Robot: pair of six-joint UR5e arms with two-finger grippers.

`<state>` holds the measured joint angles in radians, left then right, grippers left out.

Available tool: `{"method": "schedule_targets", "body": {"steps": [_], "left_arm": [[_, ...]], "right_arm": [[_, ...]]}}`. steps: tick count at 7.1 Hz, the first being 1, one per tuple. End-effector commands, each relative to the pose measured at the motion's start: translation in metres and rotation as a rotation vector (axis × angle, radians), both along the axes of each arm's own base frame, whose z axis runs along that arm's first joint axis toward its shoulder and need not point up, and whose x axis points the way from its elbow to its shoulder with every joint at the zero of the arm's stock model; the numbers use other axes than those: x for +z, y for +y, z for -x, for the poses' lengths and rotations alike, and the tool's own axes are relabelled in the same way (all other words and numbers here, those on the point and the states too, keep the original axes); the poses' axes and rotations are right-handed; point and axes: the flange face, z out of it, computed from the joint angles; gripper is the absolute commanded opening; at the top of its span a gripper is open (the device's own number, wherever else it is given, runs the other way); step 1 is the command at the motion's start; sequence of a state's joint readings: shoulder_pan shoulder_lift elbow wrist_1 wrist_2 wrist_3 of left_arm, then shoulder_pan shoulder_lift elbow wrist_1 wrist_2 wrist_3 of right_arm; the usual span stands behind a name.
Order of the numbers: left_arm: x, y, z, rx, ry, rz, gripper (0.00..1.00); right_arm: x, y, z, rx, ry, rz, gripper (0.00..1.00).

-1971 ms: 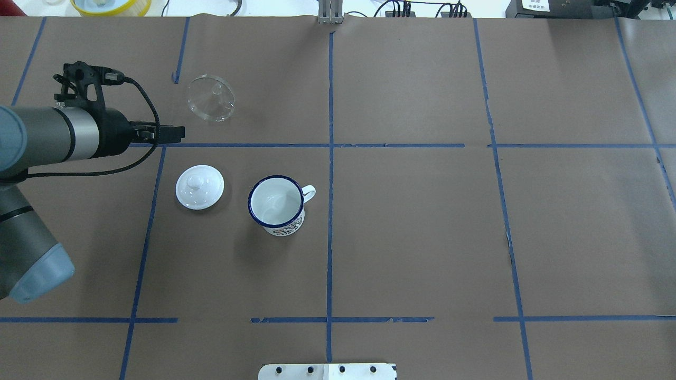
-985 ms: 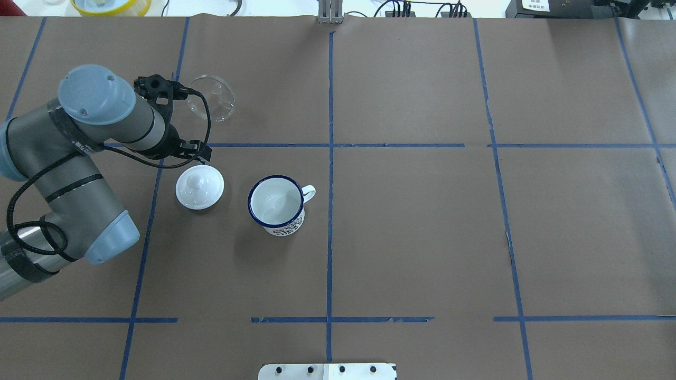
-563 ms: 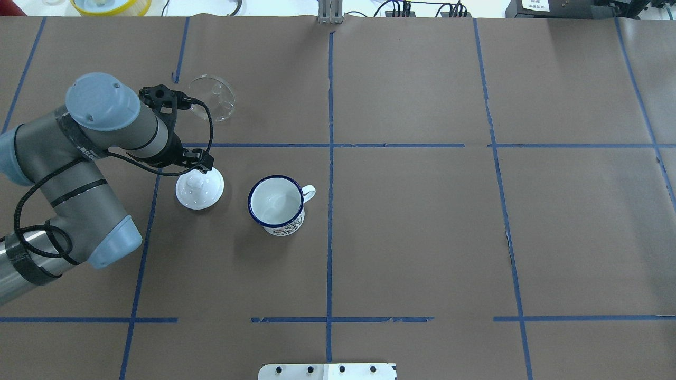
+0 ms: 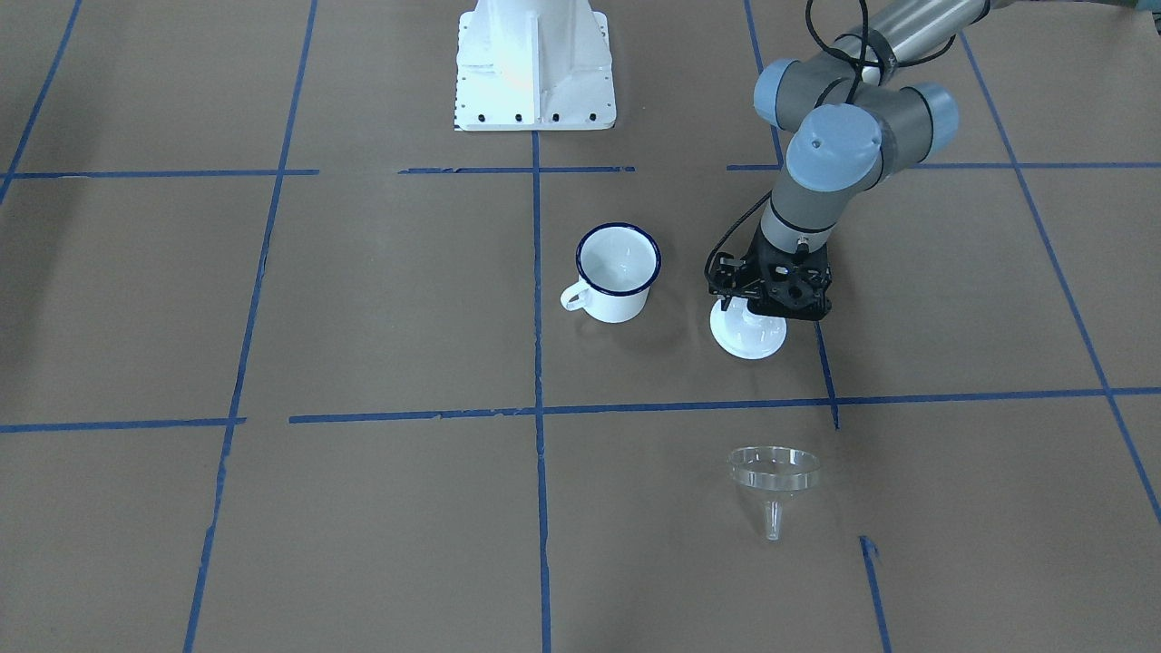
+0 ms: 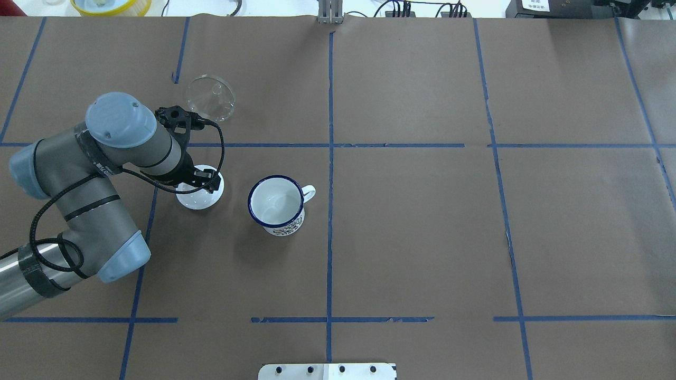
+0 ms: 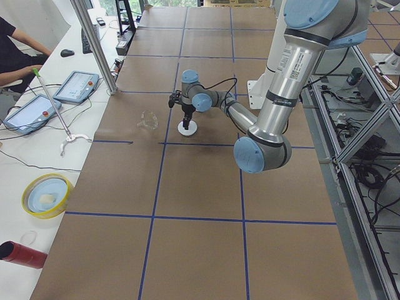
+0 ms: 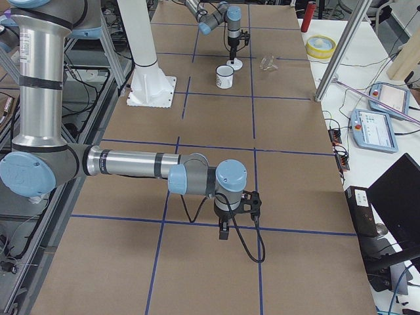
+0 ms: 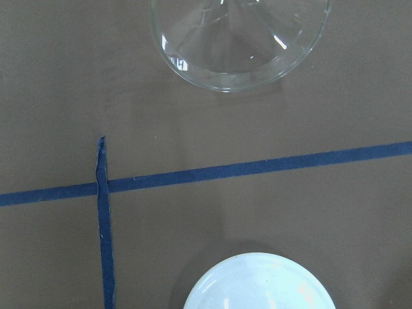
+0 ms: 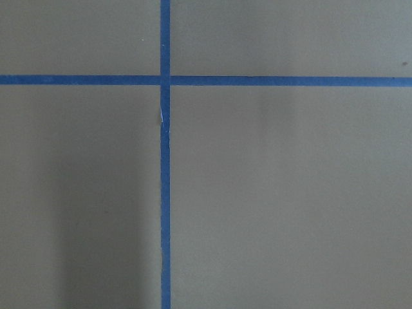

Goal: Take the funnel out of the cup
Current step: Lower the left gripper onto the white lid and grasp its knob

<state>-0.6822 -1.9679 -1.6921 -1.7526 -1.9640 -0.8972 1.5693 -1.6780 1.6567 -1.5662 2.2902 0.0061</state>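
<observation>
The clear funnel [image 5: 211, 98] lies on the brown table, out of the cup, at the far left; it also shows in the front view [image 4: 774, 472] and the left wrist view [image 8: 238, 32]. The white cup [image 5: 276, 205] with the dark blue rim stands empty and upright near the middle, also in the front view [image 4: 619, 272]. My left gripper [image 5: 203, 178] points down over a white lid with a knob [image 5: 203, 198], well short of the funnel; its jaws look apart. My right gripper [image 7: 223, 233] hangs far off over bare table; I cannot tell its state.
Blue tape lines cross the brown paper. The white lid [image 4: 751, 337] sits left of the cup. The robot's white base plate [image 4: 535, 63] is at the near edge. A yellow bowl [image 5: 111, 5] sits beyond the far left edge.
My left arm has swung from beside the funnel toward the robot and now stands over the white lid. Funnel, cup and lid have not moved.
</observation>
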Motion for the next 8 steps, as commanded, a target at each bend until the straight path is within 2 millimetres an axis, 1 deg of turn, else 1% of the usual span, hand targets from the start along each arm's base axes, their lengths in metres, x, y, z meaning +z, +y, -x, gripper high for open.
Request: {"method": "schedule_targets", "body": {"steps": [1,2,5,8], "left_arm": [[0.0004,0.0016,-0.0004,0.012,0.001,0.002,0.39],[-0.0017,0.0020,0.0003,0.012,0.003,-0.003,0.37],[-0.0044,0.0028,0.0012,0.013,0.007,-0.007,0.39],[-0.0061,0.0014,0.0027,0.010,0.009,-0.009,0.47]], "right_arm": [[0.0001,0.0001,0.0000,0.000,0.000,0.000,1.00],[0.0001,0.0001,0.0000,0.000,0.000,0.000,1.00],[-0.0006,-0.0007,0.0000,0.000,0.000,-0.001,1.00],[-0.0006,-0.0007,0.0000,0.000,0.000,-0.001,1.00]]}}
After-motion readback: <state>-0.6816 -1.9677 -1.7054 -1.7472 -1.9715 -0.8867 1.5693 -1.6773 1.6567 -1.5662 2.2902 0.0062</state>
